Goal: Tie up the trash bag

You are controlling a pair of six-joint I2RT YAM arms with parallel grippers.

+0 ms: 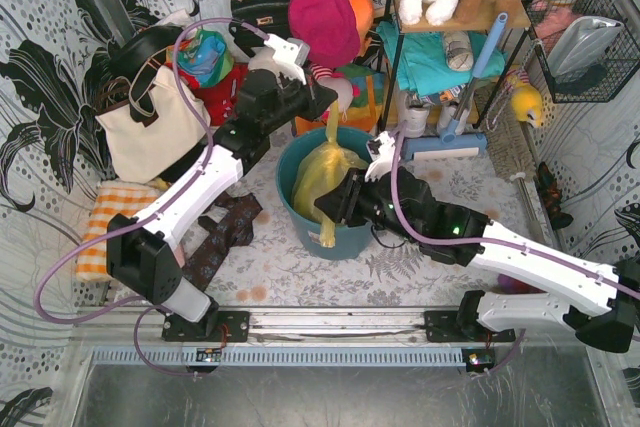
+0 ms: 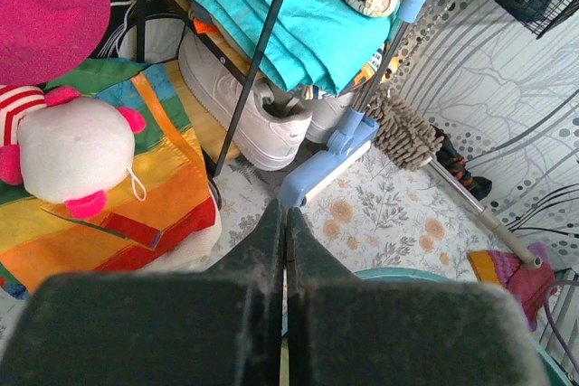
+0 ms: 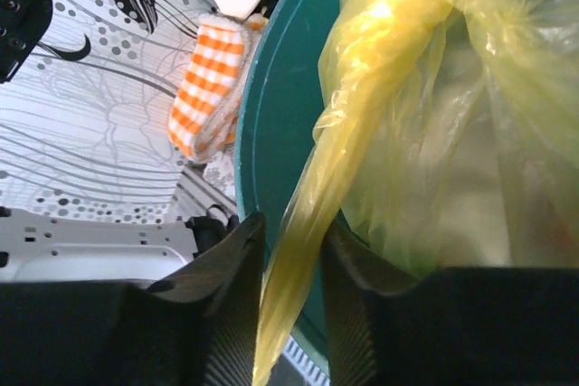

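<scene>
The trash bag is glossy yellow-green plastic, bunched inside a teal bucket. One twisted strand of it rises to my left gripper, which hangs above the bucket's far rim. In the left wrist view that gripper is shut, with a thin yellow sliver of bag pinched low between the jaws. A second twisted strand drapes over the bucket's near rim. My right gripper straddles this strand with its jaws parted, and a gap shows on the right side. From above, the right gripper sits at the bucket's near side.
A cream tote and an orange checked cloth lie to the left, with a dark cloth beside the bucket. Behind it are a metal rack with teal fabric, a blue mop, white shoes and a plush toy.
</scene>
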